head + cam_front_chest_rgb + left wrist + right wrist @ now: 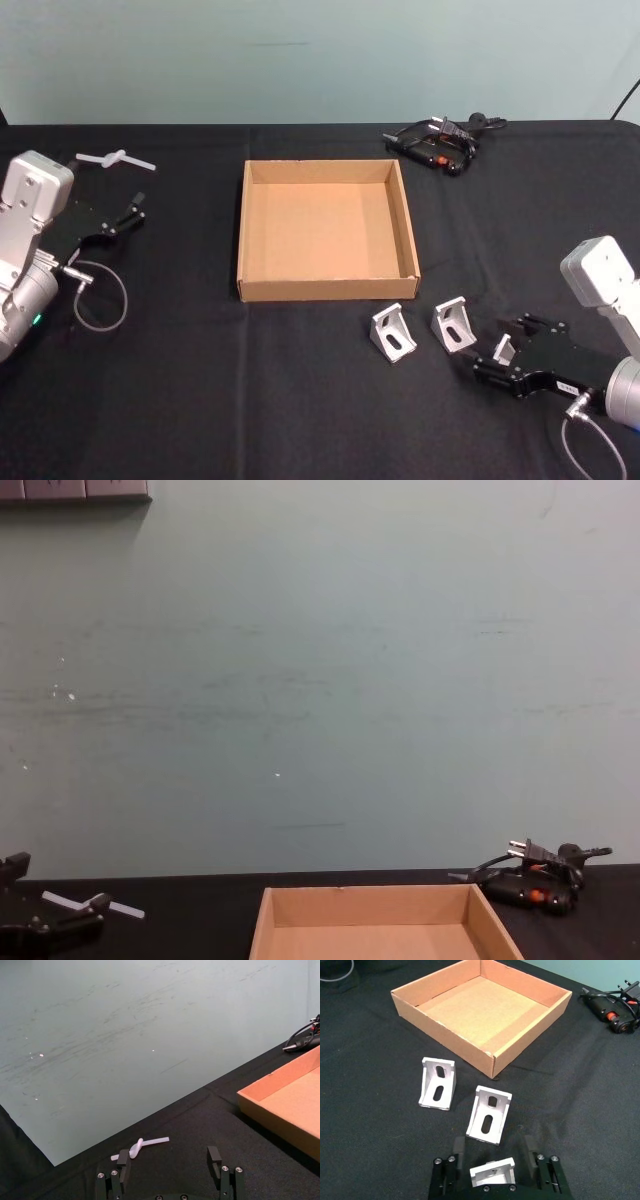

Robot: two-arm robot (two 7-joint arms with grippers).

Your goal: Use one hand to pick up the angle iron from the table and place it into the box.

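Angle irons (394, 333): 3, all outside 1 box (325, 290).

The black, jointed-fingered right gripper (505, 350), carried on its boxy pale grey arm casing (600, 272), is reaching in low at the front right with its fingers spread apart, while the matching left gripper (133, 208) is hanging idle at the far left, fingers likewise parted.

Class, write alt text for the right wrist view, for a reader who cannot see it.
The right gripper, fingers open, straddles one silver angle iron on the black table. Two more angle irons sit just beyond it, then the empty cardboard box, with a black corded tool farther off.
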